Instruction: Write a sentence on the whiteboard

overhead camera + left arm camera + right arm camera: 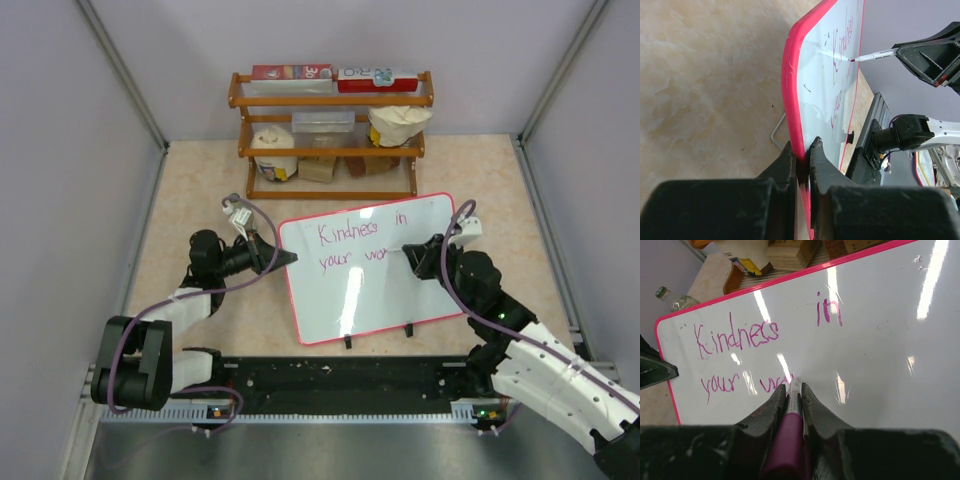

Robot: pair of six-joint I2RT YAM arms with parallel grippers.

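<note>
The sentence (765, 350) stops mid-"words" on the whiteboard (385, 295) between the arms. The right gripper (792, 390) clamps a pink marker (788, 440), tip on the board; the left gripper (801, 150) pinches its red edge. Pressing hard could skid the tip, smearing letters.

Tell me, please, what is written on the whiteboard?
The pink sentence reads "Kindness in your", then a word starting "w"; the marker in the right fingers has yet to finish it.

"What stands at the far side of the speckled beige table (200, 180)?"
"A brown wooden shelf rack (330, 100). On top, a flat red box (291, 72) lies left of a red-and-white box (377, 78)."
"And under them?"
"A clear plastic tub (323, 122), with a white jar (272, 155) left of it and a white bag (398, 122) right."
</note>
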